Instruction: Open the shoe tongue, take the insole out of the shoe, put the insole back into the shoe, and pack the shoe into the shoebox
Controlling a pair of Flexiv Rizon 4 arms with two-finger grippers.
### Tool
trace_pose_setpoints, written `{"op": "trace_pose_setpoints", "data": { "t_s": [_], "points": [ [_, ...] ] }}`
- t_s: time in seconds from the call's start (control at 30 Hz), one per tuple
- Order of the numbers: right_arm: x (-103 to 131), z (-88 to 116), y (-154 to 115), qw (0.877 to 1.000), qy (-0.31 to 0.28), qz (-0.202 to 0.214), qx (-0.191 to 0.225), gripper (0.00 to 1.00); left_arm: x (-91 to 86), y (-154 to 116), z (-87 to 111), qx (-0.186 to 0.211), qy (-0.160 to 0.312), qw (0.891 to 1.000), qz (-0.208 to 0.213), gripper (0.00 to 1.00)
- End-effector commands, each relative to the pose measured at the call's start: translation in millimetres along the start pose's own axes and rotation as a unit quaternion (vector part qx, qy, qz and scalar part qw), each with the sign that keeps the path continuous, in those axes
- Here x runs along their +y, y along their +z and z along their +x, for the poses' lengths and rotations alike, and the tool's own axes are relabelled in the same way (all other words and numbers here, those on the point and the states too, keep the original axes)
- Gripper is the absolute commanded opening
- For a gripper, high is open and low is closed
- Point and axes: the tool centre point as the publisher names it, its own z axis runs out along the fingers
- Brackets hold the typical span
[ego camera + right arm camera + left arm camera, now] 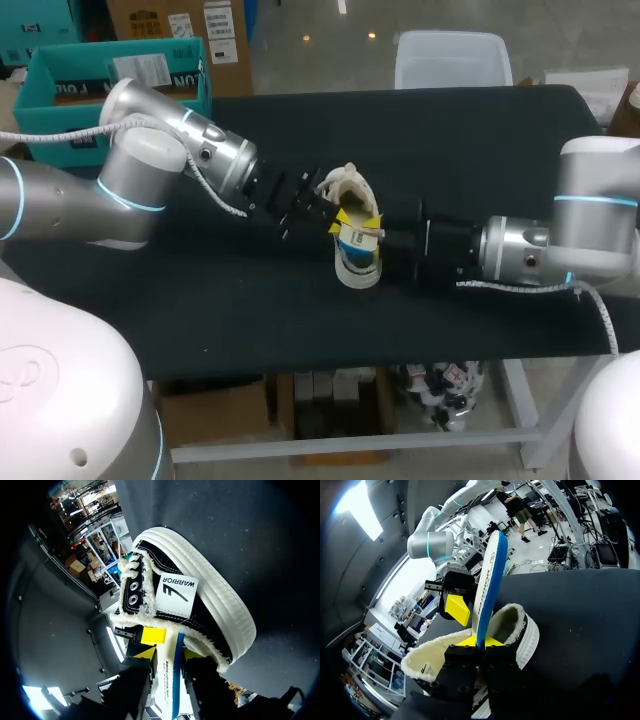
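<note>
**Insole pinched upright at the mouth of the shoe**

Head view: a black canvas shoe with a thick white rubber sole and cream fleece lining [357, 270] lies mid-way across the black surface [480, 140], toe toward the far edge. The left pincer [335, 212] is at its far-left side and the right pincer [380, 238] at its right. They meet at the opening, where the white foam insole with a blue edge [358, 240] shows. An arm on each side probably lets one steady the insole while the other takes it over.

Left wrist view: the left pincer [481, 641] is clamped on the insole [490, 575], a yellow tip on each face, just over the fleece collar of the shoe [520, 630]. The insole stands up ahead of it, mostly clear of the shoe. The right pincer [467, 612] sits against the insole farther along.

Right wrist view: the insole [167, 675] runs through the right pincer [169, 654]; whether that pincer is clamped cannot be told. The left pincer [152, 635] is just ahead, beside the insole. Beyond lies the shoe [200, 600], showing metal eyelets, white lacing and a white side tag.
</note>
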Motion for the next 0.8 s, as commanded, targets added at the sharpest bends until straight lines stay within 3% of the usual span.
{"op": "trace_pose_setpoints", "data": {
  "t_s": [0.03,0.3,0.37,0.43,0.53,0.63,0.8],
  "points": [
    [-6,-1,-5,1.0,0.0,-0.004,-0.002,0.0,-1.6,2,2.8,-0.005,0.001,1.0,-0.003,0.0],
    [-5,-5,-2,1.0,0.002,0.004,-0.005,0.0,-8.6,1,4.3,-0.004,-0.001,1.0,-0.005,0.0],
    [-4,-5,-1,1.0,0.002,0.005,-0.005,0.0,-14.6,0,4.4,-0.003,0.006,1.0,-0.004,0.26],
    [-3,-5,0,1.0,0.002,0.005,-0.006,0.0,-21.1,-2,4.6,-0.003,0.015,1.0,-0.003,0.27],
    [-3,-5,0,1.0,0.002,0.005,-0.006,0.0,-30.1,-4,5.2,-0.004,0.026,1.0,0.001,0.21],
    [-3,-5,0,1.0,0.002,0.004,-0.007,0.0,-34.9,-3,6.4,-0.005,0.034,0.999,0.002,0.0],
    [0,-7,-1,1.0,0.003,0.001,-0.008,0.0,-31.8,1,6.3,0.0,0.036,0.999,0.003,0.0]
  ]
}}
